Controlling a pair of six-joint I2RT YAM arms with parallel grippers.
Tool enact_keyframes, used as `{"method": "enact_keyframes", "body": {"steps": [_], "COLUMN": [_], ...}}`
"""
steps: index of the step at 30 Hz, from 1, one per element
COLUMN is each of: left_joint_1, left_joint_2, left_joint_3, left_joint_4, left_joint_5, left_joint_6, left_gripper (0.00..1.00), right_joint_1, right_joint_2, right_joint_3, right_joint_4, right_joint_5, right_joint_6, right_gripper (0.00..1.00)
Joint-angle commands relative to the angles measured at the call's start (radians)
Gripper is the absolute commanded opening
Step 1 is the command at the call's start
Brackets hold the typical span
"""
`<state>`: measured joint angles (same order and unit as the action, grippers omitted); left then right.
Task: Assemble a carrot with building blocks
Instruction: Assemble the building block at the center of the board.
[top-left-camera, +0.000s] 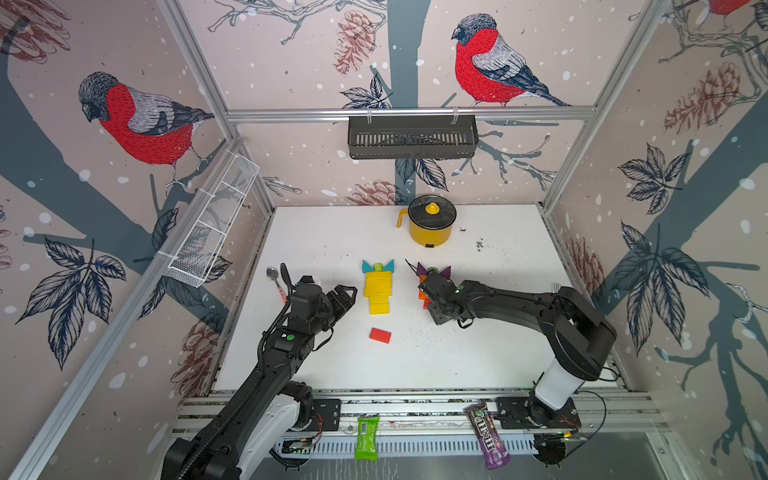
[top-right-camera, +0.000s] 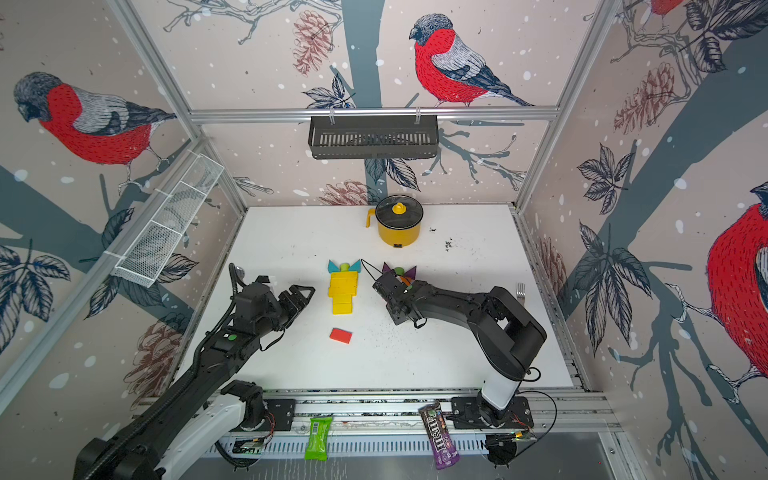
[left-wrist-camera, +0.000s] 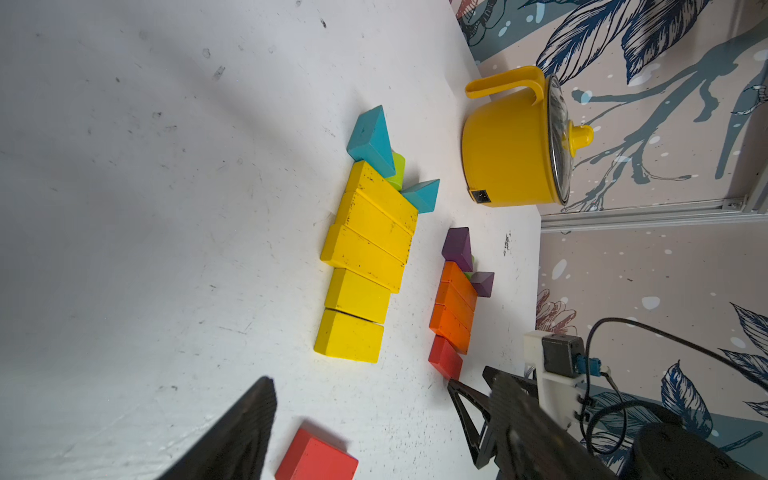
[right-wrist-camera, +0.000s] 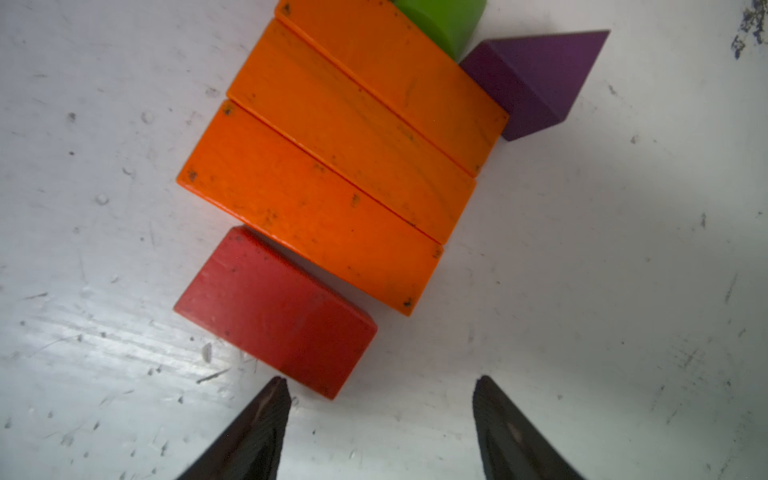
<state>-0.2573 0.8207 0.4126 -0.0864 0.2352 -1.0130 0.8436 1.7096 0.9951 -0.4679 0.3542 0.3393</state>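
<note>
Two block figures lie flat on the white surface (top-left-camera: 324, 237).

Middle of the surface: I count five yellow blocks (top-left-camera: 378, 291) in the left wrist view. They sit edge to edge in a column, and the two nearest the front edge are shorter. At the far end of the column a green piece (top-left-camera: 378, 266) sits between two teal triangles (top-left-camera: 367, 266).

Just beside it, toward the right edge: three orange blocks (right-wrist-camera: 332, 166) lie side by side. At their far end are a second green piece (right-wrist-camera: 444, 16) and purple triangles (left-wrist-camera: 457, 248). A red block (right-wrist-camera: 274, 311) lies askew at their near end. One corner meets the last orange block, and a wedge of gap opens along the rest.

Right tool (right-wrist-camera: 382, 380): fingers apart, nothing between them. One fingertip is just beside the red block's near corner; I cannot tell whether it touches. In both top views this tool covers most of the orange figure.

Left tool (top-left-camera: 348, 294): fingers apart, empty. It sits on the left side of the yellow column, pointing toward it and clear of it.

A loose red block (top-left-camera: 380, 335) lies alone between the yellow column and the front edge, touching nothing.

A yellow lidded pot (top-left-camera: 430, 230) stands near the back edge.
</note>
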Motion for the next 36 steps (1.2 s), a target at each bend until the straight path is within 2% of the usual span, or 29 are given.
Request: {"method": "enact_keyframes", "body": {"steps": [1, 25, 28, 31, 33, 36], "left_joint_1": [0.003, 0.003, 0.003, 0.008, 0.018, 0.053], "left_joint_2": [-0.004, -0.007, -0.015, -0.032, -0.042, -0.061], "left_joint_3": [0.007, 0.006, 0.007, 0.022, 0.027, 0.009], "left_joint_4": [0.028, 0.025, 0.018, -0.023, -0.056, -0.113], "left_joint_5": [-0.003, -0.005, -0.021, -0.059, -0.080, -0.093], "left_joint_6": [0.001, 0.002, 0.015, 0.035, 0.031, -0.014], "left_gripper": [0.82, 0.82, 0.82, 0.82, 0.84, 0.86], "right_joint_1": [-0.005, 0.010, 0.057, 0.157, 0.221, 0.294], "right_joint_2": [0.007, -0.010, -0.037, -0.040, -0.016, 0.051], "right_joint_3": [0.007, 0.036, 0.066, 0.115, 0.147, 0.197], "right_joint_4": [-0.003, -0.034, -0.048, -0.018, 0.020, 0.079], "right_joint_5": [0.010, 0.014, -0.001, -0.045, -0.120, -0.204], "right_joint_6": [-0.012, -0.020, -0.010, -0.031, -0.071, -0.112], "right_gripper": [0.72, 0.73, 0.66, 0.52, 0.44, 0.44]}}
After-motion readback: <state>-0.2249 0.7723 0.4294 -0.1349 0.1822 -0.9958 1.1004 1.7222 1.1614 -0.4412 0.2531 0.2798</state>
